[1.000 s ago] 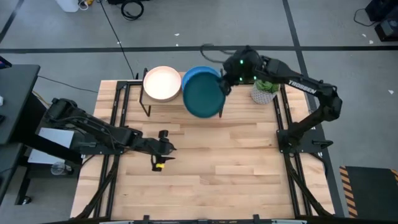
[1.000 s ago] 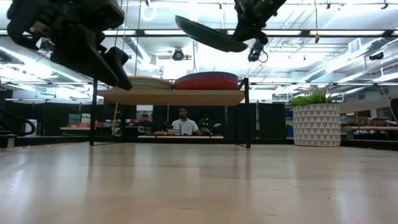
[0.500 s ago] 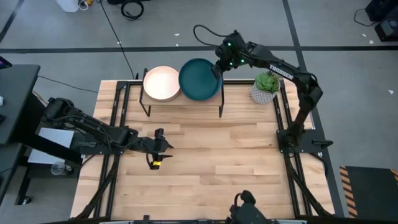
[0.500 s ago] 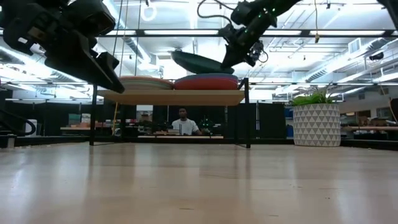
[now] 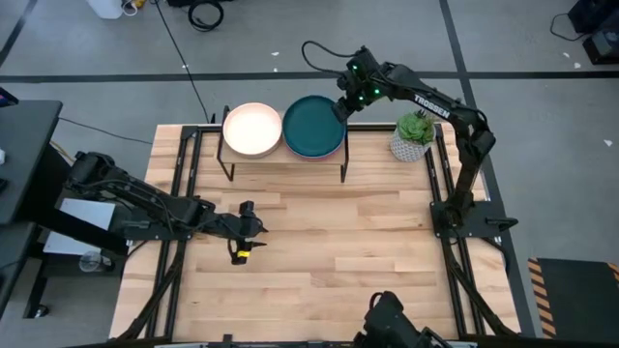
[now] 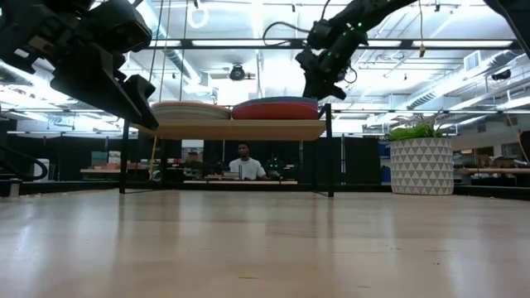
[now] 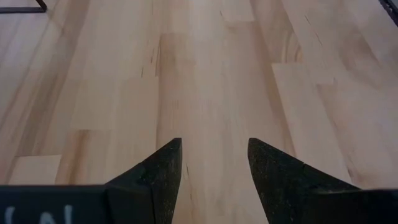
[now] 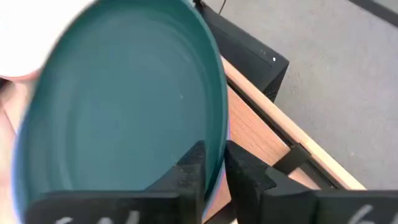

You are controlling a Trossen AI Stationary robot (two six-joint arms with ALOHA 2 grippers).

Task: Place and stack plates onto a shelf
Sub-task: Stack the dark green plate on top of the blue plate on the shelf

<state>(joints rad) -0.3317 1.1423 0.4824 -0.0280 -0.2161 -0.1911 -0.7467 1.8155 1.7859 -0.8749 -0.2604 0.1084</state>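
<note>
The dark teal plate (image 5: 312, 126) lies level on top of the right stack (image 6: 275, 108) on the shelf (image 6: 232, 129); a red-pink plate shows under it. My right gripper (image 5: 340, 108) is at the plate's far-right rim, starting to open. A cream-peach plate (image 5: 252, 130) tops the left stack (image 6: 187, 109). My left gripper (image 5: 248, 232) hangs open over bare tabletop near the left middle (image 7: 214, 163), touching nothing. My right gripper is opening around the dark teal plate's rim (image 8: 214, 146) on its far-right side, one finger (image 8: 189, 173) on the inner face and one (image 8: 245, 175) outside the rim. It comes slanting down from the table's far right. The plate sits level on the right stack.
A potted plant in a white patterned pot (image 5: 413, 135) stands right of the shelf, close to my right arm. The shelf's black legs (image 5: 343, 170) stand at the far edge. Wide bare tabletop (image 5: 338, 242) lies in front. A person (image 6: 244, 162) sits beyond the table.
My right gripper carried the dark teal plate toward the table's far edge and down. The plate went from steeply tilted above the shelf to level on the right stack. The gripper is now opening at its rim.
</note>
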